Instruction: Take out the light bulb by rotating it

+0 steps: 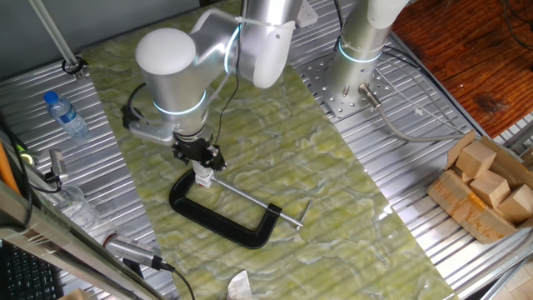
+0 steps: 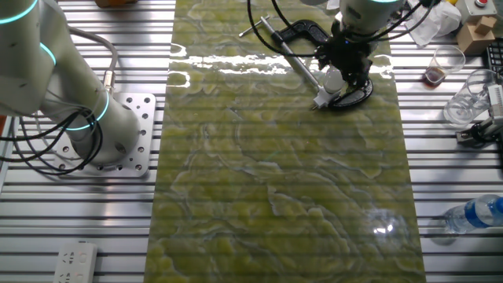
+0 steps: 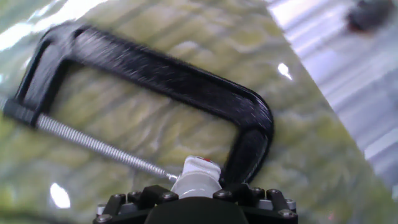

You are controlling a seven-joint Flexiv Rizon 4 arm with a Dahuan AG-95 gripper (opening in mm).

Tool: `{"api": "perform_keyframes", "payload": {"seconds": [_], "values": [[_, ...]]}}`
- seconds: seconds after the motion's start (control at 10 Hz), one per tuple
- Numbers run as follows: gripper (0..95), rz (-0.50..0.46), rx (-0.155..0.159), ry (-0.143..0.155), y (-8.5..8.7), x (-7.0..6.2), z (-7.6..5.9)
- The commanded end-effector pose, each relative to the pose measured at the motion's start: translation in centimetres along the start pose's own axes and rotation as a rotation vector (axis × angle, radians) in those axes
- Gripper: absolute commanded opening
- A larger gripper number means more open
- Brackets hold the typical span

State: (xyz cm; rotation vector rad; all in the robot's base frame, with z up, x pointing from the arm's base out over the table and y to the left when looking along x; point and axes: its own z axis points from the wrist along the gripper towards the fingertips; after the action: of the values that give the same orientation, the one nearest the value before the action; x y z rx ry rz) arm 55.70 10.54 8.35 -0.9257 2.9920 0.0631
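The light bulb (image 3: 195, 184), frosted white, sits between my fingers at the bottom of the hand view. It joins a small white socket fitting (image 3: 203, 164) held in the black C-clamp (image 3: 168, 78) at the tip of its screw. My gripper (image 1: 200, 158) stands over the clamp's closed end and appears shut on the bulb. In the other fixed view the bulb (image 2: 334, 79) shows just under the gripper (image 2: 348, 64), with the socket (image 2: 321, 101) and the clamp (image 2: 302, 33) beside it. In the one fixed view the clamp (image 1: 221, 218) lies on the green mat.
My own arm's base (image 1: 358, 50) stands at the back. A water bottle (image 1: 65, 112) lies at the left. A cardboard box of wooden blocks (image 1: 487, 187) is at the right. A crumpled paper scrap (image 1: 240, 286) lies at the front edge. A plastic cup (image 2: 440, 64) stands beside the mat.
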Motion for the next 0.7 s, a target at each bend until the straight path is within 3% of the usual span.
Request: {"api": "perform_keyframes", "payload": {"seconds": [0.1,0.7], "values": [[76.0,0.488,-0.009,-0.011,-0.14,0.06,-0.07],[76.0,0.528,-0.013,-0.013,-0.25,0.12,0.08]]}}
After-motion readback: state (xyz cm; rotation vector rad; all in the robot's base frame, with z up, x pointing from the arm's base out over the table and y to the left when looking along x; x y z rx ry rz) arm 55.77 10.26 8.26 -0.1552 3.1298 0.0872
